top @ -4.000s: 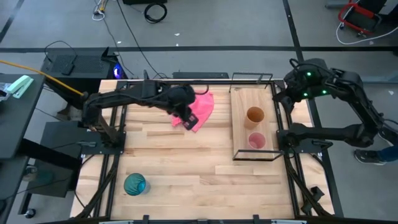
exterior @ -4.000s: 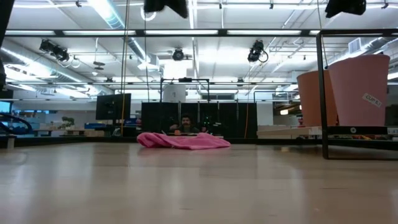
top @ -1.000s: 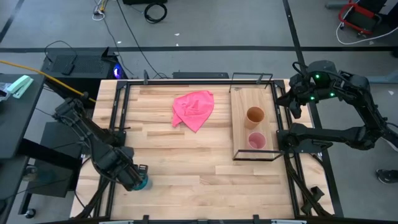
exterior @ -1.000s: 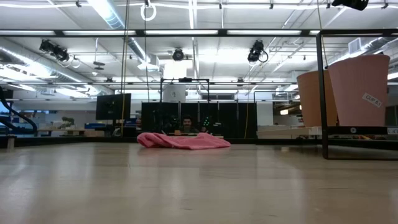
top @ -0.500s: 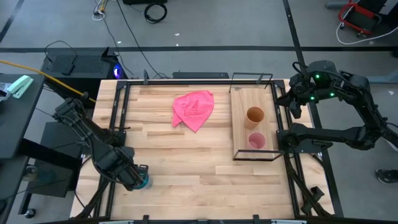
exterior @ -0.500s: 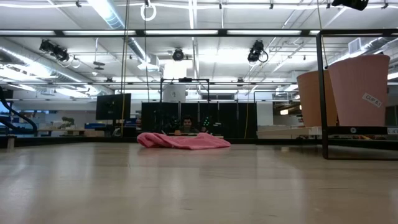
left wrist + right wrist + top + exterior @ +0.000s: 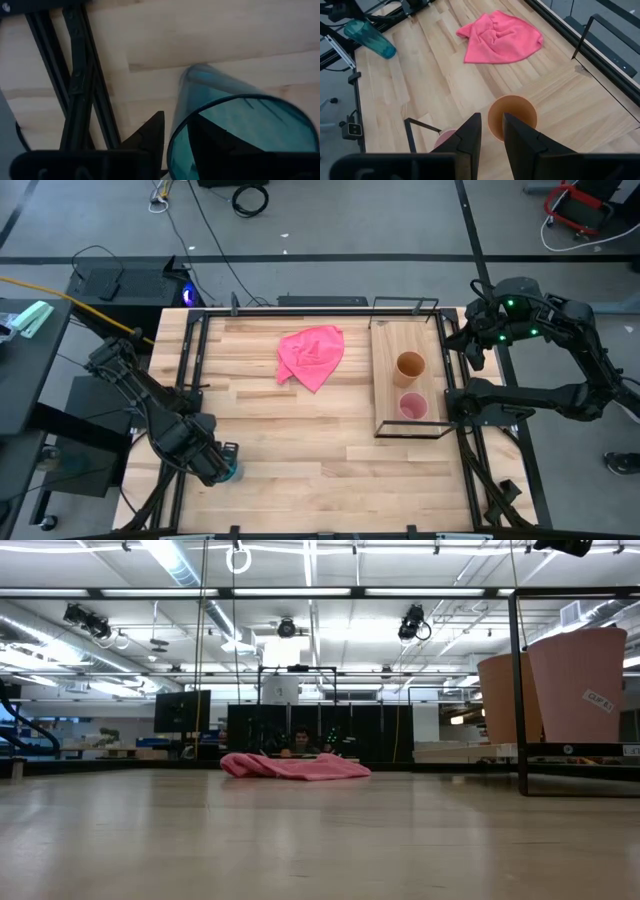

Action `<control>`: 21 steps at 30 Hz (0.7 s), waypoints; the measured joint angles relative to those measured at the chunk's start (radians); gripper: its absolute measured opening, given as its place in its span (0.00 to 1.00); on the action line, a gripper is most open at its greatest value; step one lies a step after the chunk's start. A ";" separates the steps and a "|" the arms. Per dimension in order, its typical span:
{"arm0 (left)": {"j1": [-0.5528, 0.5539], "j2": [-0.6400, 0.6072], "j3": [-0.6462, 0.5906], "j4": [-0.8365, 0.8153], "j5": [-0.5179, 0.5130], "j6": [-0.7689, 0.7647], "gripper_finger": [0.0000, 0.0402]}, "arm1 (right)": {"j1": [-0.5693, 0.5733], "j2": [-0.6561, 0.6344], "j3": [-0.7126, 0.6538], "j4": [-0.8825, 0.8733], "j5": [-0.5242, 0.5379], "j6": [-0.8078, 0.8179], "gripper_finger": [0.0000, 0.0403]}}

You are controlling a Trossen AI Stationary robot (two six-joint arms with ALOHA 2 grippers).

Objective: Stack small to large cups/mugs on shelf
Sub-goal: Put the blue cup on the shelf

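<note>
Left gripper fingers astride teal cup rim, one inside, closing on its wall

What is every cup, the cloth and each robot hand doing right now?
Teal cup: upright on the table, left gripper's fingers astride its rim.
Orange cup: upright on the shelf.
Pink cup: upright on the shelf, beside the orange cup.
Cloth: crumpled on the table.
Left gripper: at the teal cup.
Right gripper: open, beside the shelf.
</note>
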 joint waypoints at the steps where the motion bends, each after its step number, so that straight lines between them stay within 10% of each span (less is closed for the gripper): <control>1: 0.000 0.000 0.000 -0.002 -0.008 0.001 0.23 | 0.000 0.000 0.000 0.000 0.000 0.000 0.22; 21: 0.003 0.000 0.002 -0.044 -0.113 0.104 0.05 | 0.000 0.000 0.000 0.002 0.000 0.098 0.22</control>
